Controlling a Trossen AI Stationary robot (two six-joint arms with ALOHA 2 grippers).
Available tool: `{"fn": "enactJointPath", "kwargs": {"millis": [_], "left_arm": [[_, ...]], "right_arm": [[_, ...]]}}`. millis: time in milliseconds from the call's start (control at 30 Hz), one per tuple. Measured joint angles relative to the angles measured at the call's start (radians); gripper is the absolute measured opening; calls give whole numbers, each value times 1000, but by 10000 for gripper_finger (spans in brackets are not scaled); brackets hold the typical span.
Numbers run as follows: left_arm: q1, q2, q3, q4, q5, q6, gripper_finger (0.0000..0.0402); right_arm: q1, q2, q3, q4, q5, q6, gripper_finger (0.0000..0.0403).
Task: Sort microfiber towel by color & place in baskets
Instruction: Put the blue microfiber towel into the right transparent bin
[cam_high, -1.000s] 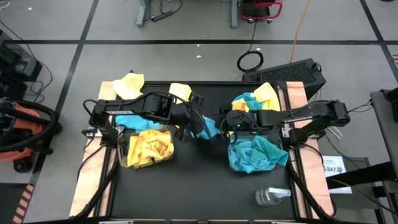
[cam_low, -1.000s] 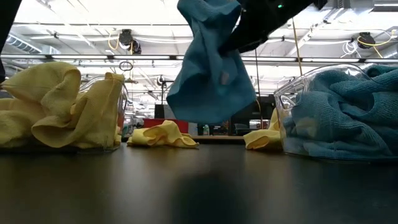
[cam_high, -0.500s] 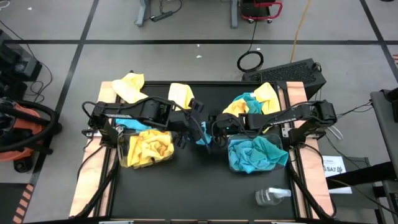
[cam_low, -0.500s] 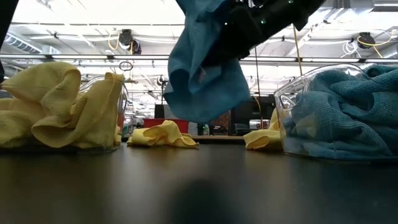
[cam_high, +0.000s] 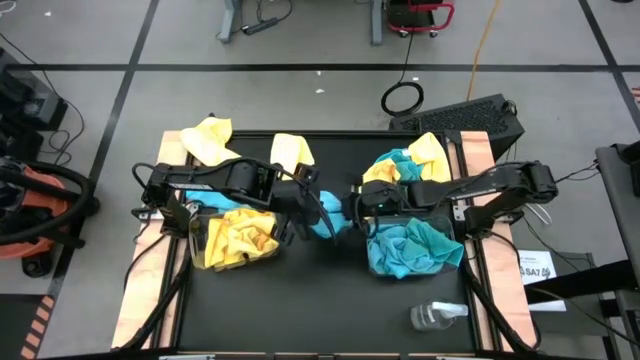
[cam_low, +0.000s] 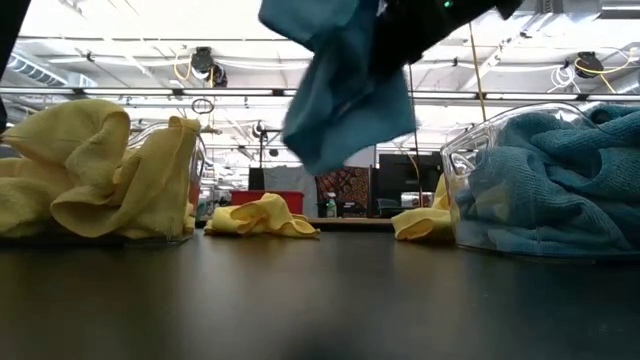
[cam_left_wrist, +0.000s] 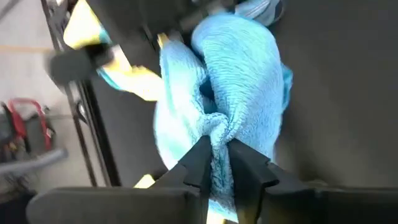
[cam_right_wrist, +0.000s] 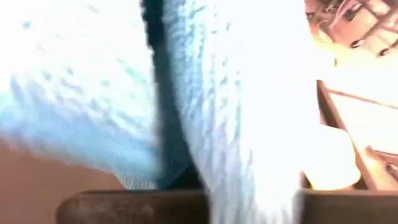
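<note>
- Sorting is judged well advanced but unfinished: the left basket (cam_high: 200, 240) is seen filled with yellow cloths (cam_high: 238, 236), and the right basket (cam_high: 455, 255) is heaped with turquoise cloths (cam_high: 408, 246)
- Loose pieces are noted outside the baskets: two yellow cloths at the far left of the table (cam_high: 330, 300), one at the corner (cam_high: 207, 137) and one nearer the middle (cam_high: 290, 149); a mixed yellow and turquoise heap (cam_high: 410, 160) at the far right; a strip of turquoise (cam_high: 212, 198) just beyond the left basket
- One turquoise towel (cam_high: 325, 214) is held in the air above the table's middle, between the two baskets; in the low view it is seen hanging clear of the surface (cam_low: 345, 85)
- Left gripper (cam_left_wrist: 216, 163) is shown in its wrist view with its fingers drawn close on a bunched fold of the towel (cam_left_wrist: 224, 93), pinching it
- Left arm is extended from the left edge toward the centre, its gripper (cam_high: 305, 205) at the towel's left side
- Right gripper (cam_high: 355, 207) is reached in from the right edge and set against the towel's right side; its jaws are taken as pressed together, and its wrist view is filled by turquoise cloth (cam_right_wrist: 93, 93), so a grip on the towel is judged likely but not confirmed
- A hand-over between the arms is judged to be the step in progress, with the right basket the proper destination
- A clear plastic bottle (cam_high: 435, 316) lies at the near right, apart from the work
</note>
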Motion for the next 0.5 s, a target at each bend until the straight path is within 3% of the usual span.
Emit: {"fn": "enactJointPath", "kwargs": {"millis": [167,500], "left_arm": [[0,6,-4,12,83,-52,91],[1,15,-133,219,87,6,103]], "right_arm": [[34,-120,0,-62,50,1,4],[123,-335,0,-91,-6,22,1]]}}
